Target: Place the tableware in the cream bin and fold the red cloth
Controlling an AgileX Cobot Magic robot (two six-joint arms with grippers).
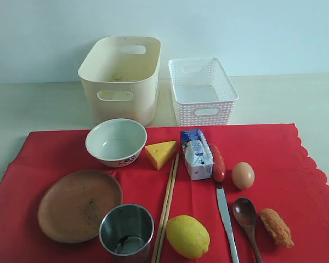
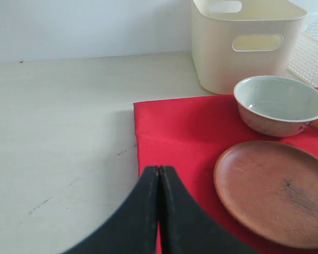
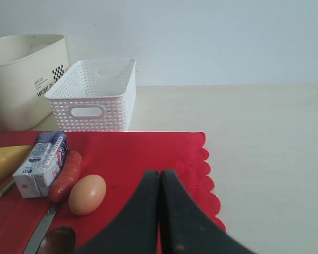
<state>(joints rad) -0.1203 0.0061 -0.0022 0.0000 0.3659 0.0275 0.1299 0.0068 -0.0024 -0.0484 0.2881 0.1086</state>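
L gripper point(image 2: 159, 170) & R gripper point(image 3: 160, 173) clenched tight, empty, at red cloth point(image 1: 296, 164) edges; cream bin point(image 1: 120, 76) behind bowl point(image 1: 116, 141).

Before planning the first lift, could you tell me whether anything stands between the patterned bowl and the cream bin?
Nothing visible does: the bowl sits on the red cloth just in front of the cream bin, only bare cloth between them.

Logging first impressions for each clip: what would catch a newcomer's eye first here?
The bright red cloth covers the near part of the table, crowded with items: a brown plate and steel cup at front left, a yellow lemon front centre. Behind it stand two bins, the tall cream bin left of the white lattice basket.
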